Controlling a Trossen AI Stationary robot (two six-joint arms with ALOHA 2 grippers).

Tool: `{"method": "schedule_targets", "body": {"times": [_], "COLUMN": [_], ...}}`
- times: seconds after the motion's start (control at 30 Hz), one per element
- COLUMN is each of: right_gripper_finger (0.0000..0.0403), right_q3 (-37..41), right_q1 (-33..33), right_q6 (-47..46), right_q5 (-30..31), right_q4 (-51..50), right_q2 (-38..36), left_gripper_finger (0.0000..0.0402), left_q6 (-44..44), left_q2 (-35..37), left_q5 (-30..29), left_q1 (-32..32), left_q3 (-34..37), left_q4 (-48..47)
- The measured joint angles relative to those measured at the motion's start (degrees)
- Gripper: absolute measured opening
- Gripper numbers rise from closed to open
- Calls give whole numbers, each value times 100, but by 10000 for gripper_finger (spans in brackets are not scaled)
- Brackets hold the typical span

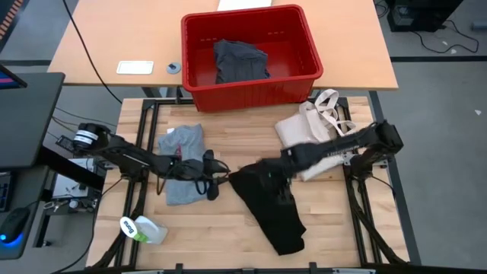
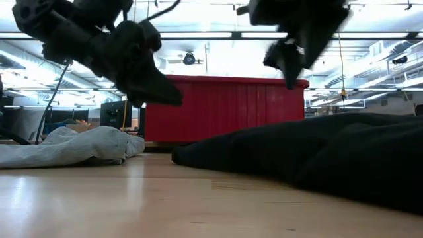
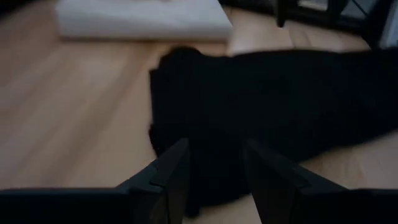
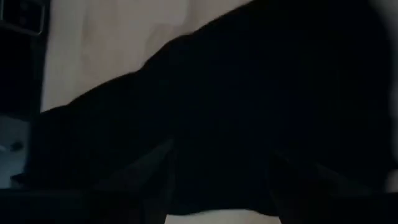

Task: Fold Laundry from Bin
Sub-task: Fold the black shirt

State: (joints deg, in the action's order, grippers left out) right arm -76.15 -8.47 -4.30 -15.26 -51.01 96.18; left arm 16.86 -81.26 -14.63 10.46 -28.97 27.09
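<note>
Black garment (image 1: 274, 204) on desk (image 1: 228, 236) looks soft, floppy, light; best pinched at 12 o'clock edge w/ right hand (image 1: 268, 172) apart above it, left hand (image 1: 215, 176) apart, empty.

bare wood lies open between the grey t-shirt (image 1: 183, 164) and black garment (image 1: 275, 207); tote bag (image 1: 312, 129) crowds the right.

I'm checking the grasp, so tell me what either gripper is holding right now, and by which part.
Nothing is held. The left gripper is open above the black garment, and the right gripper hangs open over the same garment without touching it.
</note>
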Motion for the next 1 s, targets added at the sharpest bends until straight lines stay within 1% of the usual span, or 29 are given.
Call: {"method": "schedule_targets", "body": {"times": [0.07, 0.1, 0.2, 0.27, 0.37, 0.47, 0.53, 0.6, 0.73, 0.87, 1.0], "right_gripper_finger": [236, 236, 236, 236, 235, 235, 235, 235, 235, 235, 227], "right_q3": [271, 353, 448, 485, 525, 600, 728, 906, 1461, 1996, 2252], "right_q1": [-313, -486, -1034, -1396, -1866, -2278, -2524, -2766, -3153, -3418, -3593], "right_q6": [-428, -644, -1100, -1270, -1542, -2002, -2397, -2790, -3311, -3239, -2665], "right_q5": [76, 211, 961, 1339, 1536, 1852, 2163, 2462, 2918, 3390, 3901], "right_q4": [378, 562, 1126, 1517, 2209, 2389, 2529, 2606, 3350, 4384, 4952], "right_q2": [-15, -40, -72, -72, -72, -72, -72, -72, -72, -33, 224], "left_gripper_finger": [155, 155, 155, 155, 155, 155, 155, 155, 155, 155, 155], "left_q6": [-8, -54, -269, -481, -821, -1151, -1402, -1559, -1475, -1183, -1152], "left_q2": [-143, -215, -454, -717, -1221, -1785, -2136, -2411, -2889, -3031, -3023], "left_q5": [164, 191, 198, 234, 261, 347, 358, 359, 359, 361, 356], "left_q1": [2, 4, 4, 2, -13, -68, -134, -252, -590, -818, -856], "left_q3": [-19, -49, -249, -504, -970, -1490, -1827, -2124, -2565, -2649, -2647], "left_q4": [5, -2, 17, 20, -1, -15, -181, -651, -1248, -1302, -1328]}}
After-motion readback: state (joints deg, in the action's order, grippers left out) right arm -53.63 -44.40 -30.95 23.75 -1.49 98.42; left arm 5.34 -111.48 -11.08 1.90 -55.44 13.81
